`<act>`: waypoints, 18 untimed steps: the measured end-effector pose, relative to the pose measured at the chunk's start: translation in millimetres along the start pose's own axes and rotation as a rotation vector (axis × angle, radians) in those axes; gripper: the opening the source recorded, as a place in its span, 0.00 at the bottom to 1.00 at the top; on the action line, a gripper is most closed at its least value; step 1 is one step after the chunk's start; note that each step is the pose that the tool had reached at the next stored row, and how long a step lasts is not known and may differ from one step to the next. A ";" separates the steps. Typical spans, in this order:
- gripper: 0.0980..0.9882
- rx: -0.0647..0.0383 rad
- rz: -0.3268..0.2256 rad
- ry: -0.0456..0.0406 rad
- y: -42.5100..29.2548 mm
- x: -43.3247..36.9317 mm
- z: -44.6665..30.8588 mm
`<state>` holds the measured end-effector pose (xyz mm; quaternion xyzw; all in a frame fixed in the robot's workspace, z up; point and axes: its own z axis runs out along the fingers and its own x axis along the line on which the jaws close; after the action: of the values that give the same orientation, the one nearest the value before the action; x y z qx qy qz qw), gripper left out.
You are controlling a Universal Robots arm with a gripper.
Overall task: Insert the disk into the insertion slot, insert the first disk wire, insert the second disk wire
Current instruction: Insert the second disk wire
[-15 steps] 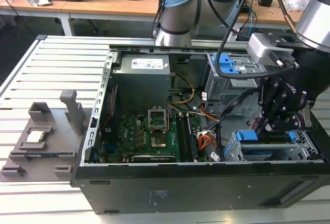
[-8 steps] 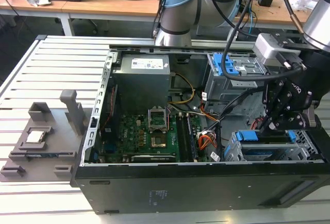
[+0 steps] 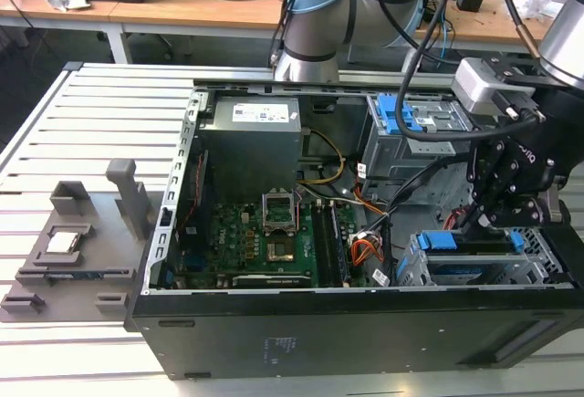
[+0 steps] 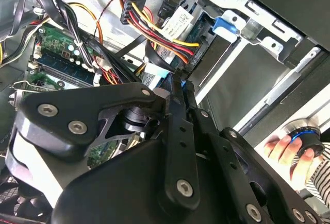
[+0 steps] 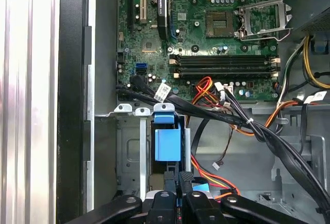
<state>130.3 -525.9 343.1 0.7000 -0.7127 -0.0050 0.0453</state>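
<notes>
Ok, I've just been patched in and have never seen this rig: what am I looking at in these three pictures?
It is one robot arm with a black hand, working inside an open computer case that lies on a slatted table. The exterior view comes from a camera off the arm. Both wrist views come from cameras riding on the arm, looking past the hand. In the case are the green motherboard, bundled cables and, at the exterior view's right, the silver insertion slot with the blue-framed disk in it. The hand hangs just over that slot. I cannot tell whether it grips anything. A grey parts tray sits beside the case.
</notes>
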 end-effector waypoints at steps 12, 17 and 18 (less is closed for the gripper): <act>0.05 0.000 0.000 -0.0003 -0.7 0.0 2.1; 0.05 0.000 0.000 0.0003 -0.5 -3.6 -0.1; 0.05 0.000 0.000 0.0003 -0.5 -3.6 -0.1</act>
<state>130.8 -522.3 342.9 0.7001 -0.7126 -0.0049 0.0455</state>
